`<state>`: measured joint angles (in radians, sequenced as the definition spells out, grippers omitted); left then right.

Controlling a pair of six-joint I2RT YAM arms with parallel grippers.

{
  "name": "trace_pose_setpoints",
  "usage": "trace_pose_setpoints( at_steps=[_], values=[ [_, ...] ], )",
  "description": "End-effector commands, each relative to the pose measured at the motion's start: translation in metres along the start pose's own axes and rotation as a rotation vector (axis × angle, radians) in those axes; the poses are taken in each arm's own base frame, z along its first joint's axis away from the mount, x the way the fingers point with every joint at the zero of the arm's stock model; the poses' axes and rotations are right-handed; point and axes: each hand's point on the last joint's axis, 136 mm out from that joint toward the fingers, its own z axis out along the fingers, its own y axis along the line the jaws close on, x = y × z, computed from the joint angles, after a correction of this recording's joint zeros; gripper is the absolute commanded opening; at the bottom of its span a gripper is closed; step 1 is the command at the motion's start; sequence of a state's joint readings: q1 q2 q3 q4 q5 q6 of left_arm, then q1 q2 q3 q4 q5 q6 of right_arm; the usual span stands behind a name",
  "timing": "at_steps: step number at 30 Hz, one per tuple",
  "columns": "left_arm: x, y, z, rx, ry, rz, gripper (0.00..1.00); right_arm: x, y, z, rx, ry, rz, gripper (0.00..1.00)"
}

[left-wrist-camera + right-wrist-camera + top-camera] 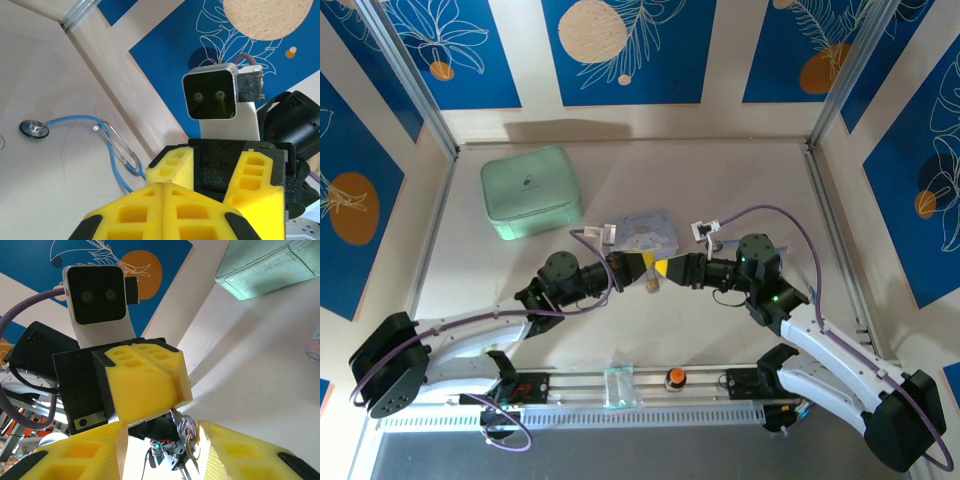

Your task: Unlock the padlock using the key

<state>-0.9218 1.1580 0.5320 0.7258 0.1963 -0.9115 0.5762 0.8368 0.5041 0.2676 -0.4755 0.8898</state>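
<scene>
Tiny silvery key with a dangling ring, pinched in the closed left fingers. The right fingers stand part-open around it. The logo on the mint case is too small to read.

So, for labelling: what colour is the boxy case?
Mint green; case clearest in top external view.

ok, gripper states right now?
Left gripper: shut on what looks like the key, head sticking out.
Right gripper: open, fingers either side of it.

Right gripper fingers seemingly apart.
</scene>
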Motion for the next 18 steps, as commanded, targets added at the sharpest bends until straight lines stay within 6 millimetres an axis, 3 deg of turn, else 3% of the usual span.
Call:
trace_pose_setpoints(
  at_steps=[1,3,9,18],
  values=[
    [-0.016,-0.025,-0.001,0.079,-0.032,0.013,0.00,-0.001,0.012,0.001,-0.053,0.005,-0.051,0.36],
    [-0.015,-0.027,-0.001,0.090,-0.031,0.011,0.00,-0.001,0.015,0.003,-0.069,0.010,-0.055,0.33],
    [-0.015,-0.024,-0.003,0.095,-0.048,-0.005,0.00,0.001,0.015,0.004,-0.076,0.014,-0.056,0.11],
    [-0.011,-0.017,-0.003,0.084,-0.048,-0.022,0.00,0.004,0.008,0.005,-0.057,0.008,-0.036,0.03]
  ],
)
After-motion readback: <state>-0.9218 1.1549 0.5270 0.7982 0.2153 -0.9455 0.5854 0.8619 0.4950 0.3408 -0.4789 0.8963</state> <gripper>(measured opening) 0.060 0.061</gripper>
